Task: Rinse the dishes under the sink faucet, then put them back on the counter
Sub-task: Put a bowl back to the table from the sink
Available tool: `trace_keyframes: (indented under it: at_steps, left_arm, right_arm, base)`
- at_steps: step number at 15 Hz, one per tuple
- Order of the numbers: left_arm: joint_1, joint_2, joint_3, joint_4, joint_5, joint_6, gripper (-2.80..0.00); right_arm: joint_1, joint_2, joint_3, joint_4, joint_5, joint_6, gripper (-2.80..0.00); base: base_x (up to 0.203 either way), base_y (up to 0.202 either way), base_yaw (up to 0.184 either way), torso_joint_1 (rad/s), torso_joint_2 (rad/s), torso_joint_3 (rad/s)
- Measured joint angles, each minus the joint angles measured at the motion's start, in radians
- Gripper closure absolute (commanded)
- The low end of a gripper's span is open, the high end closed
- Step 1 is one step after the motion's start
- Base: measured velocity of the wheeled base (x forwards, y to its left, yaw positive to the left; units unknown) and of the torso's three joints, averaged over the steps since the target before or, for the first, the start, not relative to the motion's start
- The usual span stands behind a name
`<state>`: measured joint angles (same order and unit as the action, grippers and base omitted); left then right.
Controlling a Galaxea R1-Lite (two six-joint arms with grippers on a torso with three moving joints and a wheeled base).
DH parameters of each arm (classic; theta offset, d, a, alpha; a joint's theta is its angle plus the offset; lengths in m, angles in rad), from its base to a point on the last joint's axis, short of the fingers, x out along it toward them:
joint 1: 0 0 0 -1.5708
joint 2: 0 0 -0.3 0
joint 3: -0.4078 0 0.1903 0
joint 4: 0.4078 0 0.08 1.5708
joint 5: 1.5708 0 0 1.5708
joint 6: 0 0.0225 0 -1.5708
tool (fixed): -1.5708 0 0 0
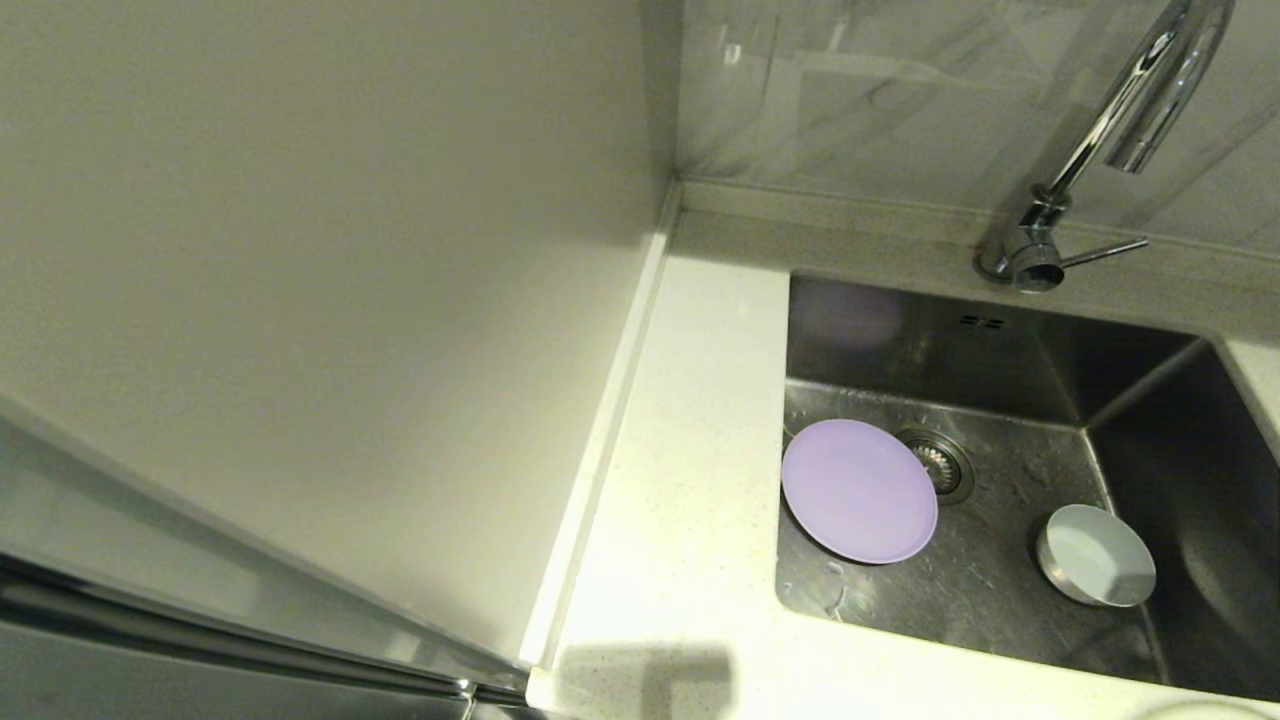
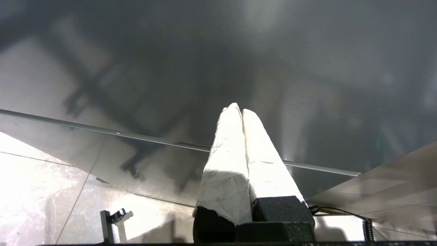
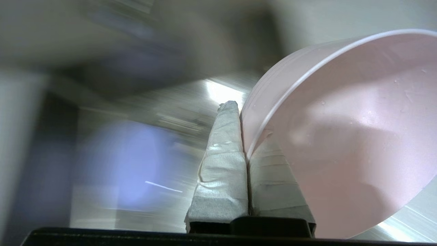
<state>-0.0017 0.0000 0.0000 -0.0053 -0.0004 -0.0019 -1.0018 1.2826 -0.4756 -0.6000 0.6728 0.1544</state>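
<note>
Gripping the pink bowl [image 3: 341, 136] by its rim, right claw [image 3: 244, 136] clamped tight, left claw [image 2: 240, 112] parked together, lilac plate [image 1: 858, 490] lying at nine o'clock in the sink [image 1: 1000, 340].

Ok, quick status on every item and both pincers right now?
Pink bowl: rim clamped in right pincer, tilted, droplets inside.
Lilac plate: flat in the sink, beside the drain.
Blue-grey bowl: standing upright in the sink.
Faucet: no water visible.
Left pincer: shut, empty, parked off the counter.
</note>
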Motion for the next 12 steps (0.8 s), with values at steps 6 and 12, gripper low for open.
trace_keyframes:
  at_steps: [6,12]
  left_arm:
    - [0.000,0.000,0.000,0.000,0.000,-0.001,0.00]
    - [0.000,0.000,0.000,0.000,0.000,-0.001,0.00]
  right_arm:
    - [-0.024,0.156,0.104,0.035,-0.376,-0.348,0.00]
    - [-0.013,0.245,0.053,0.031,-0.392,-0.372,0.00]
  base:
    - [0.000,0.000,0.000,0.000,0.00,0.000]
    - [0.000,0.000,0.000,0.000,0.00,0.000]
